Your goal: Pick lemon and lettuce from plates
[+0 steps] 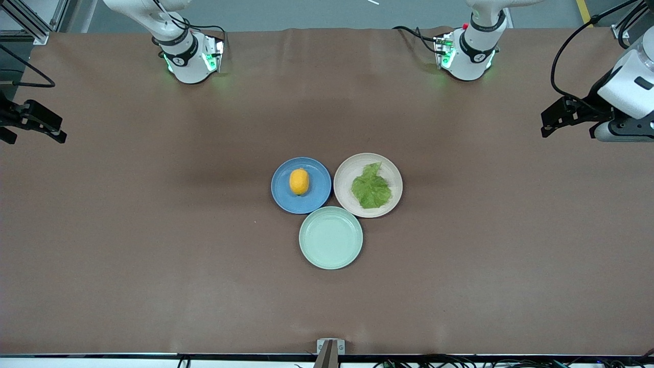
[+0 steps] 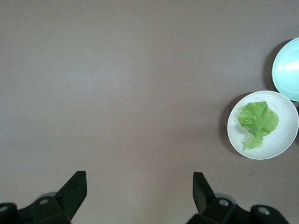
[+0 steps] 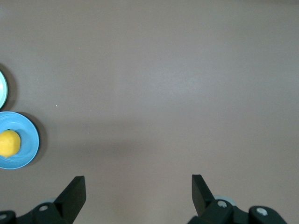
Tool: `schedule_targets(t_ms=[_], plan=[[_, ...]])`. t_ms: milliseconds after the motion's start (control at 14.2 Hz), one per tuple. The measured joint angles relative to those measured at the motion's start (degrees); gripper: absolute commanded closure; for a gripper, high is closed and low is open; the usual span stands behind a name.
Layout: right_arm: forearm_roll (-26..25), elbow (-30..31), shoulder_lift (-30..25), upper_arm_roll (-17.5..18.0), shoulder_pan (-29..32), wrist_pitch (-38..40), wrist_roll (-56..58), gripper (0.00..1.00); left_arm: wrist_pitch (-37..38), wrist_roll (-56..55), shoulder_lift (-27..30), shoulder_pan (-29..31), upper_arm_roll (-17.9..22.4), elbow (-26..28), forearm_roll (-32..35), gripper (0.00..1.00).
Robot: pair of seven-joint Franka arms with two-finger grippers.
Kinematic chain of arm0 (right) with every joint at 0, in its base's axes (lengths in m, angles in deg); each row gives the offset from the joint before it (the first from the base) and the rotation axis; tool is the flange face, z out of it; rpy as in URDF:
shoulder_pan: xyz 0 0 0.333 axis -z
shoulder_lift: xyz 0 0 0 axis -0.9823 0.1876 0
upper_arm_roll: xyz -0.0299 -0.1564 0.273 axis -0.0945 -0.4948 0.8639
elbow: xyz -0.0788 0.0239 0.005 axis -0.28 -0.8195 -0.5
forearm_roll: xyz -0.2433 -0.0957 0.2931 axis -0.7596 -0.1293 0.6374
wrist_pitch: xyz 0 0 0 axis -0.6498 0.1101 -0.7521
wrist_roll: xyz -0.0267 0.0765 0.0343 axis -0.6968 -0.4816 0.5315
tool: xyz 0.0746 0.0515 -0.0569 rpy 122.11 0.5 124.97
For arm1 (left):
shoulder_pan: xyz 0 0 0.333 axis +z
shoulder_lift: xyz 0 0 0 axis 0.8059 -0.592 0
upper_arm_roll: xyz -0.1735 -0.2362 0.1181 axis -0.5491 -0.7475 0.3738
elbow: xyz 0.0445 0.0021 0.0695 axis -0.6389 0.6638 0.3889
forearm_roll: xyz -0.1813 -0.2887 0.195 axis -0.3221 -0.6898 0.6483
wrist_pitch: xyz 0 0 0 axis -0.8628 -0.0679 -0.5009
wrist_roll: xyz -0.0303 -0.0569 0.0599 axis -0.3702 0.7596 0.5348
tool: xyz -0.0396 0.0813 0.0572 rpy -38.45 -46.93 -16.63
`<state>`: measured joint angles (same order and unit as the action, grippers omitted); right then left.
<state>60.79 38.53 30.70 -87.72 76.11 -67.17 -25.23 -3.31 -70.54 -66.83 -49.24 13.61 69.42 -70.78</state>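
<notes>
The yellow-orange lemon [image 1: 299,182] lies on the blue plate [image 1: 284,200] mid-table. The green lettuce [image 1: 371,186] lies flat on the pale beige plate [image 1: 347,174] beside it, toward the left arm's end. My left gripper [image 1: 549,125] is open and empty over the bare table at the left arm's end; its wrist view shows the lettuce [image 2: 257,119] on its plate [image 2: 281,135] well away from the gripper [image 2: 140,186]. My right gripper [image 1: 59,130] is open and empty over the right arm's end; its wrist view shows the lemon [image 3: 8,143] on the blue plate [image 3: 27,140], far from the gripper [image 3: 138,189].
An empty mint-green plate [image 1: 331,237] sits nearer the front camera, touching both other plates; it also shows in the left wrist view [image 2: 288,70]. The brown table covering [image 1: 153,230] spreads wide around the plates. Both arm bases stand along the table's edge farthest from the front camera.
</notes>
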Motion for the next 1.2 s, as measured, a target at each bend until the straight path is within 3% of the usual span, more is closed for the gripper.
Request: schedule_targets(t_ms=[773, 984, 1195], plan=[[0.4, 0.0, 0.1, 0.8, -0.7, -0.1, 0.0, 0.00, 2.7, 0.0, -1.5, 1.8, 0.6, 0.6, -0.1, 0.00], [1.0, 0.0, 1.6, 1.3, -6.3, -0.1, -1.0, 0.00, 1.6, -2.7, -4.6, 1.1, -0.3, 1.9, -0.9, 0.00], [1.0, 0.0, 5.6, 1.7, -13.6, -0.9, -8.6, 0.00, -3.5, -19.0, -8.5, -1.8, -3.0, 4.1, -2.2, 0.00]])
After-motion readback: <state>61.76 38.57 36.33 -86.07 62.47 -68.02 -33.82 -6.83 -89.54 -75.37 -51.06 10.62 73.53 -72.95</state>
